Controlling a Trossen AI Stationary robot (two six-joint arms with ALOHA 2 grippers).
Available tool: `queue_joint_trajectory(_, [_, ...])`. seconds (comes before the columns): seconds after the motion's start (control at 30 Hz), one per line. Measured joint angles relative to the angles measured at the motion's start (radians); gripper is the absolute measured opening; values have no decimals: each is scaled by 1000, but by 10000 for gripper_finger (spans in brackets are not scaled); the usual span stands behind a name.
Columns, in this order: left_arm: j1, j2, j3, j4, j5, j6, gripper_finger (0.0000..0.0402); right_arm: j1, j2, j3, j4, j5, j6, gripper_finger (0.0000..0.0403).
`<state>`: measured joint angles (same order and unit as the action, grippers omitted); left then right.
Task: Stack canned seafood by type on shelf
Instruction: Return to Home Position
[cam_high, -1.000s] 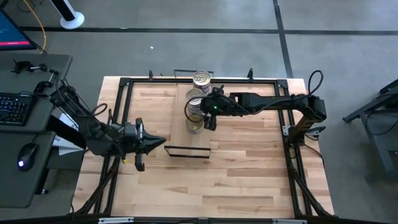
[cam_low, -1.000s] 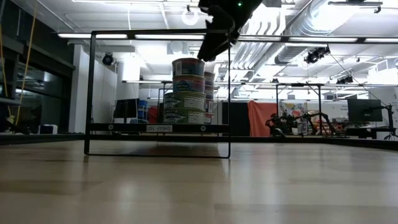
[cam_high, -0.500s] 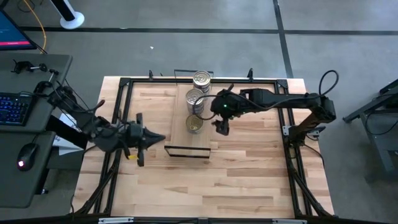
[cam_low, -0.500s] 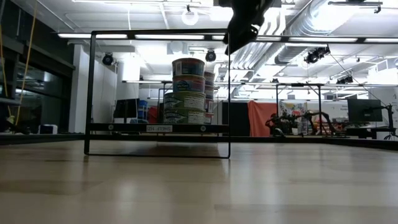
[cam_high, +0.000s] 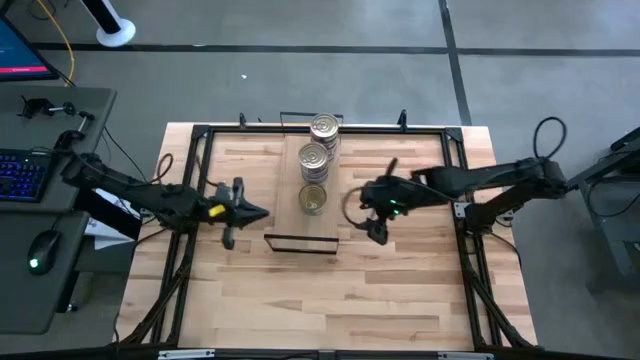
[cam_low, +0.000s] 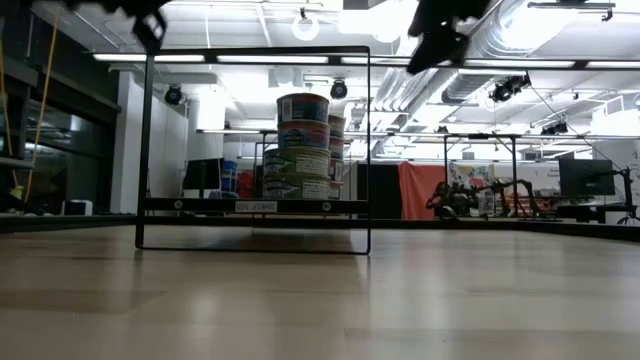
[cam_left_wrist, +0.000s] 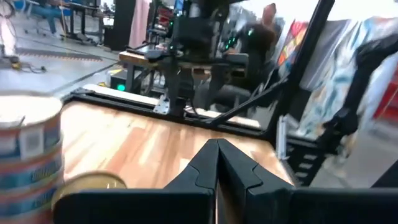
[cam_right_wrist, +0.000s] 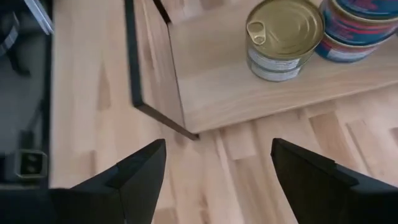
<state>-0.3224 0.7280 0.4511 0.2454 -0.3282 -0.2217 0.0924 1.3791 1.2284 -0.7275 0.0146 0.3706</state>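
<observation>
**Tins stacked on shelf, both arms off to the sides**

Three stacks of canned seafood (cam_high: 314, 157) in a row along the shelf (cam_high: 288, 192), set on the far half of the bench (cam_high: 400, 290). Silver lids on the far and middle stacks, a gold lid on the nearest stack (cam_high: 313, 199). From bench height, several tins high, with blue, pink and greenish labels showing.

Right end effector (cam_high: 372, 205): above bare bench just right of the shelf, touching nothing. Fingers (cam_right_wrist: 140, 171) spread wide in its wrist view, nothing between them. Below them, the shelf's end with the gold-lidded tin (cam_right_wrist: 283, 37) and a blue-and-pink-labelled tin (cam_right_wrist: 354, 28) touching it or very nearly so.

Left end effector (cam_high: 258, 212): over the bench left of the shelf, near its front end, pointing toward it. Fingers (cam_left_wrist: 202, 168) pressed together tip to tip, holding nothing. In that wrist view, a blurred blue-labelled stack and a gold lid off to one side.
</observation>
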Motion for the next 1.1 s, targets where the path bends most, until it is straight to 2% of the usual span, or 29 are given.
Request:
queue_joint_trajectory(0.23, [-15, -339, -231, -3, -22, -125, 0, 90, -159, -97, 99, 122, 155, 280])
queue_joint_trajectory(0.43, [-45, -535, -345, -38, -82, -170, 0, 125, -191, -104, 122, 218, 198, 280])
queue_joint_trajectory(0.7, [-72, -650, -406, -125, -154, -179, 0, 162, -190, -104, 123, 219, 209, 280])
queue_joint_trajectory(0.9, [-94, -719, -439, -150, -170, -170, 0, 170, -190, -104, 118, 223, 232, 280])
queue_joint_trajectory(1.1, [-106, -725, -439, -180, -201, -126, 0, 170, -190, -104, 119, 226, 249, 280])
